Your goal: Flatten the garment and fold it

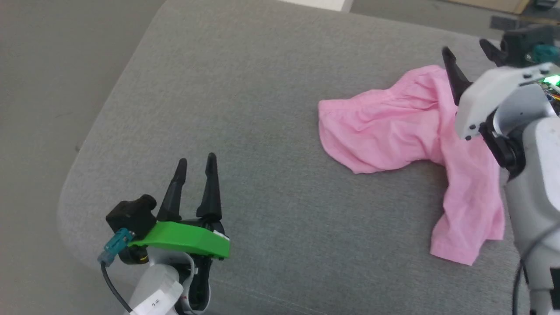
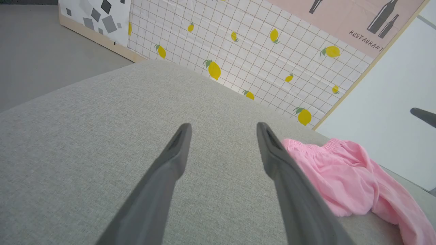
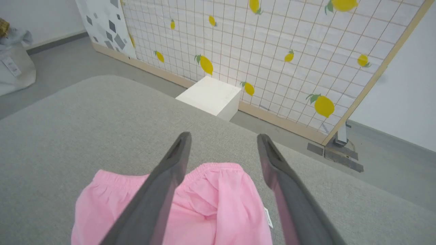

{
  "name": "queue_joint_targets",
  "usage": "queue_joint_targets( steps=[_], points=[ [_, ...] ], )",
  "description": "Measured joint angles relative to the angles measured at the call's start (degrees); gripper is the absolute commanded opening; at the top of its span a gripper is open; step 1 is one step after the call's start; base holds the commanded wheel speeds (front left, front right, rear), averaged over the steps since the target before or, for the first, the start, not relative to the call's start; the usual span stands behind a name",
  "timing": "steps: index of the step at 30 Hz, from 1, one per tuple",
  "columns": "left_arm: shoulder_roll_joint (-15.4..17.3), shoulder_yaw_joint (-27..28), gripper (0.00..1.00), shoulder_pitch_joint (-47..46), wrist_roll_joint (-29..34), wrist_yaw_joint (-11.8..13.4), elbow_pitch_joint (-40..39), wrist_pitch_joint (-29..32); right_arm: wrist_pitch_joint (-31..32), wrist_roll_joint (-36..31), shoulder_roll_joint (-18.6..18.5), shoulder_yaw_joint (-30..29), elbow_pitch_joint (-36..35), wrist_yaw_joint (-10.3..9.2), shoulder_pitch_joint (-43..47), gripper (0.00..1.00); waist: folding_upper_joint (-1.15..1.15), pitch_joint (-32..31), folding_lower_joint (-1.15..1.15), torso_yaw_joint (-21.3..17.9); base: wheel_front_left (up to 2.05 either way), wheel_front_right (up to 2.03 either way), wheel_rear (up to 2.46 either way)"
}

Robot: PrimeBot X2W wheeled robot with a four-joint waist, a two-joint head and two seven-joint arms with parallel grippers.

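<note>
1. The left gripper (image 1: 197, 159) hangs over bare cushion (image 1: 262, 109), its fingers moderately apart and nothing between them.
2. The right gripper (image 1: 464, 46) is wide open too and holds nothing. In the right wrist view, its fingers stand over the garment (image 3: 218, 197). They do not touch the cloth.
3. In the head view, the pale right arm covers the garment's right part, and one dark finger crosses its upper end. The far finger is hard to separate from the dark housing behind it.
4. The garment lies crumpled on the right side of the cushion, one leg running toward the near edge.
5. The right wrist view shows a small white tag (image 3: 268, 217) at the cloth's edge, beside a finger. The left wrist view shows the gathered waistband, with the near leg cut off at the frame corner.
6. Open grey cushion lies between the left gripper and the garment. The cushion's rounded corner is near the left gripper, and floor lies beyond it.
</note>
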Motion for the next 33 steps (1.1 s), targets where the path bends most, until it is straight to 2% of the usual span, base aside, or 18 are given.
queue_joint_targets(
  steps=[6, 11, 14, 18, 26, 30, 33],
  points=[
    [0.0, 0.7, 1.00, 0.6, 0.5, 0.2, 0.6, 0.0, -9.3, 2.1, 2.7, -4.8, -8.7, 0.00, 10.3, 1.00, 0.00, -2.4, 0.00, -3.1, 0.00, 0.00, 0.00],
    [0.0, 1.2, 1.00, 1.8, 0.9, 0.3, 1.2, 0.0, -12.1, 3.2, 7.6, -10.3, -15.0, -0.01, 20.8, 1.00, 0.00, -4.4, 0.00, -6.2, 0.00, 0.00, 0.00],
    [0.0, 1.4, 1.00, 2.1, 1.0, 0.3, 1.9, 0.0, -12.9, 3.0, 8.8, -12.2, -17.5, -0.01, 26.7, 1.00, 0.00, -5.5, 0.00, -8.0, 0.00, 0.00, 0.00],
    [0.0, 1.7, 1.00, 2.7, 1.1, 0.3, 2.7, 0.0, -13.2, 3.8, 9.7, -13.4, -19.2, -0.01, 33.2, 1.00, 0.00, -7.1, 0.00, -10.2, 0.00, 0.00, 0.00],
    [0.2, 1.3, 1.00, 3.7, 1.4, 0.4, 5.2, 1.3, -14.2, 9.4, 9.7, -12.1, -18.5, -0.01, 40.1, 1.00, 0.00, -10.1, 0.00, -14.9, 0.00, 0.00, 0.00],
    [1.5, 0.6, 1.00, -1.7, 1.6, -0.2, 7.8, 5.4, -14.3, 9.9, 9.7, -12.0, -18.8, -0.01, 40.1, 1.00, 0.00, -10.0, -0.01, -16.5, 0.00, 0.00, 0.00],
    [3.0, 0.2, 1.00, -9.5, 1.7, -0.7, 11.3, 10.7, -14.3, 10.0, 9.7, -11.7, -19.4, -0.01, 39.9, 1.00, 0.00, -8.9, -0.01, -17.3, 0.00, 0.00, 0.00]
  ],
)
